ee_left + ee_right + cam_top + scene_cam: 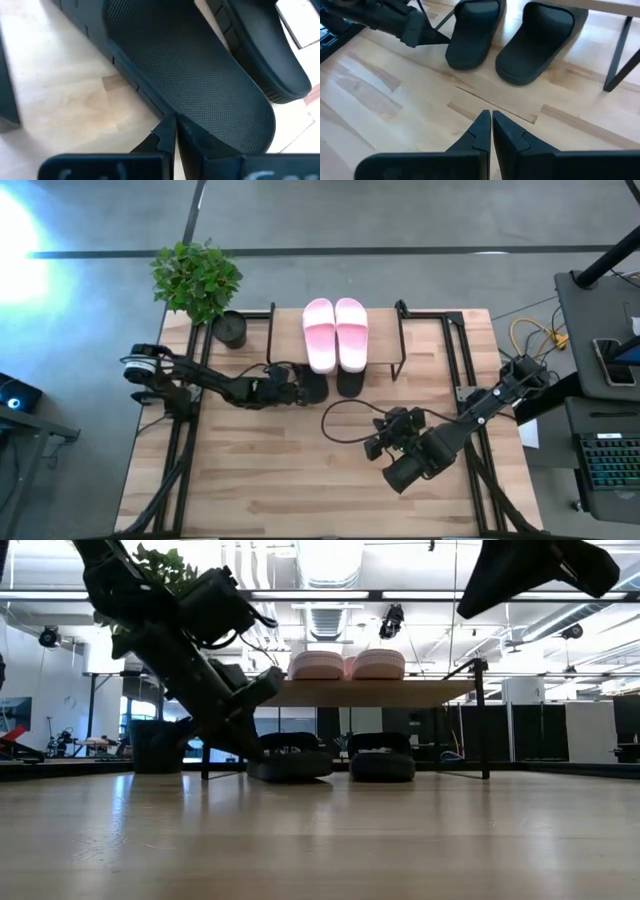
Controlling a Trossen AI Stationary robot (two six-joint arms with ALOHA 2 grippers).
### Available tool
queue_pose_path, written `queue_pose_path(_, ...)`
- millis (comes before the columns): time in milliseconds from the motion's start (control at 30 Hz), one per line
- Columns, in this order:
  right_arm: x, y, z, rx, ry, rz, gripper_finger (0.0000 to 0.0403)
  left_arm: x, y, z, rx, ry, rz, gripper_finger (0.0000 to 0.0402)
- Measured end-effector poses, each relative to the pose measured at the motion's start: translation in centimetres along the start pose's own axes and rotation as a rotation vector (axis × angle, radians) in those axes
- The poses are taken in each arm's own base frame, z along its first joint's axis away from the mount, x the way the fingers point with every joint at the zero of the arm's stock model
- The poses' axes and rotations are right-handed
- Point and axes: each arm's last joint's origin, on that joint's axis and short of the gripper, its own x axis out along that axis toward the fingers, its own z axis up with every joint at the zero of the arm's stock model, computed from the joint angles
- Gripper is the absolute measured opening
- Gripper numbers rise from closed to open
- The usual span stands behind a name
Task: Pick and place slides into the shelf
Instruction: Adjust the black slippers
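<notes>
1. Left gripper (296, 389), fingers clenched together, is low at the heel of the left black slide (312, 386), touching its edge without grasping it.
2. Both black slides sit under the shelf (385, 340); the other black slide (382, 757) is alongside.
3. The pink slides (335, 332) lie on top.
4. Right gripper (491, 120), clenched and empty, hovers above the table (280, 470).

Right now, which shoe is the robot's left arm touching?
The black slide nearer the plant, under the shelf. The left gripper sits at its heel edge. The other black slide lies untouched beside it, and the pink pair rests on top.
</notes>
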Motion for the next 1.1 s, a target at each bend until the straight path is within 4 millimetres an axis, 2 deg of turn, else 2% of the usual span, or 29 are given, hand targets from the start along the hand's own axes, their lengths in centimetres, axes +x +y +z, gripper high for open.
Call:
queue_pose_path(67,0.1,-0.1,-0.2,0.008,0.017,-0.006,0.0011,-0.5,0.0,0.1,0.041,0.004,0.009,0.0002)
queue_pose_path(167,0.2,-0.3,-0.5,-0.018,0.069,-0.014,0.0011,-2.3,0.1,0.5,0.109,0.005,0.05,0.0002)
queue_pose_path(333,0.2,-0.1,-0.6,-0.055,0.108,0.008,0.0011,-6.8,0.6,1.1,0.199,0.01,0.079,0.0002)
queue_pose_path(433,1.3,0.6,-0.3,-0.021,0.174,0.08,0.0012,-9.9,0.4,1.2,0.222,-0.005,0.01,0.0002)
queue_pose_path(533,3.3,2.0,0.0,0.0,0.231,0.246,0.0021,-12.6,0.3,1.2,0.222,-0.043,-0.08,0.0002)
queue_pose_path(667,6.9,3.4,1.4,0.037,0.198,0.412,0.0045,-15.5,0.5,1.2,0.227,-0.101,-0.156,0.0001)
queue_pose_path(800,10.5,3.4,3.1,0.022,0.172,0.36,0.0052,-16.7,1.7,0.8,0.198,-0.077,-0.135,0.0001)
queue_pose_path(933,12.8,4.7,4.9,-0.108,0.121,0.331,0.0022,-17.3,3.0,-0.2,0.215,-0.027,-0.079,0.0)
queue_pose_path(1100,15.9,6.0,5.1,-0.217,0.132,0.215,0.0009,-17.9,3.2,-1.4,0.229,0.013,-0.096,0.0)
